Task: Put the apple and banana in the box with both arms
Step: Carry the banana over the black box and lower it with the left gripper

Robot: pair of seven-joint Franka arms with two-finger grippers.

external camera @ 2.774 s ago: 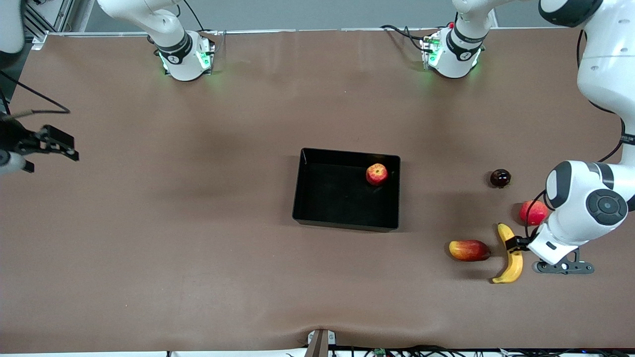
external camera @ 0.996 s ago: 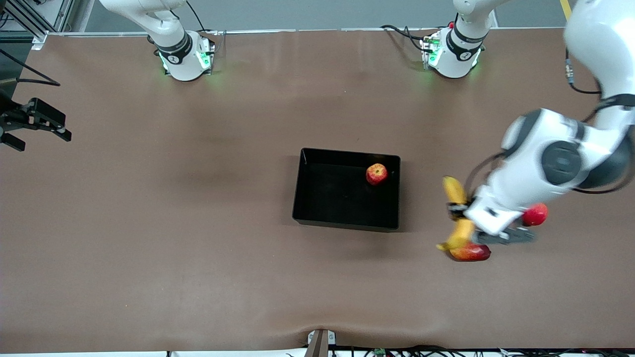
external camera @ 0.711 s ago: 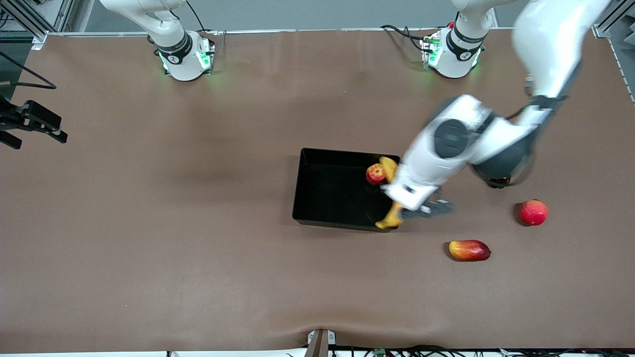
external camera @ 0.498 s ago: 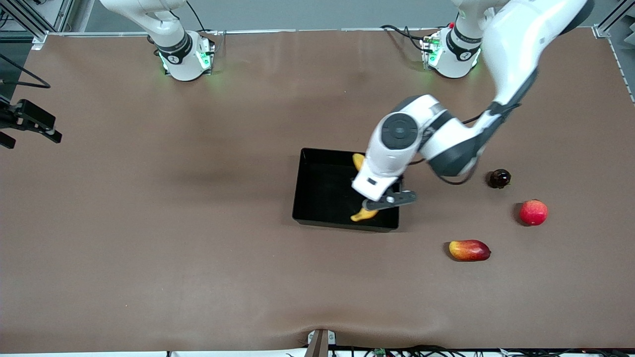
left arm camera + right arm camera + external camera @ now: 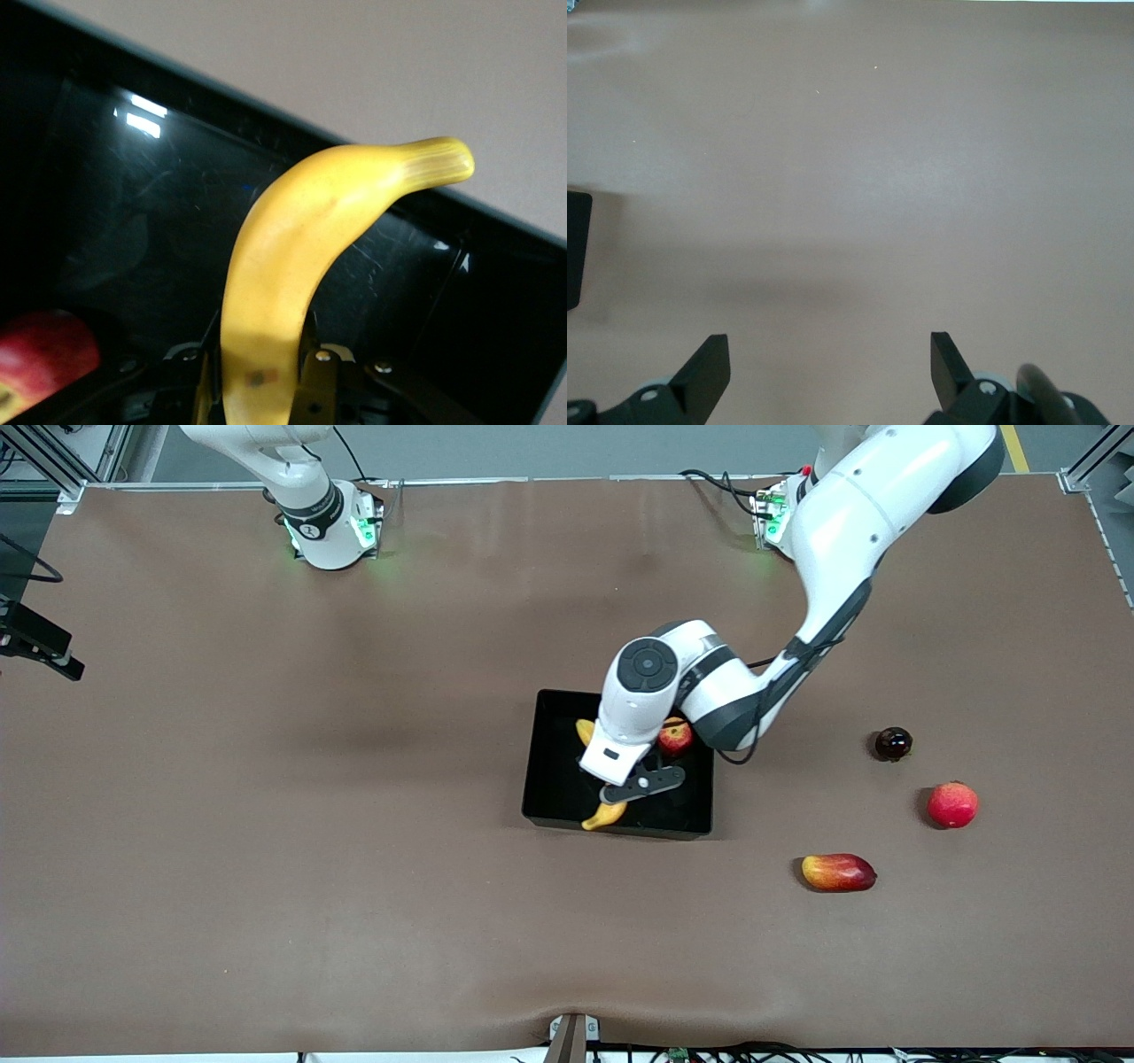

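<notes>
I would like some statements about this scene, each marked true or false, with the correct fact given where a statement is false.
1. The left gripper holds the banana over the box. True.
2. The apple lies on the table beside the box. False: it is inside the box.
3. The right gripper has its jaws shut on a fruit. False: they are open and empty, over bare table.
4. The mango-shaped fruit lies outside the box. True.

Robot lab: two table-mounted arms

A brown table spans the scene, with grey floor along its upper edge.
</notes>
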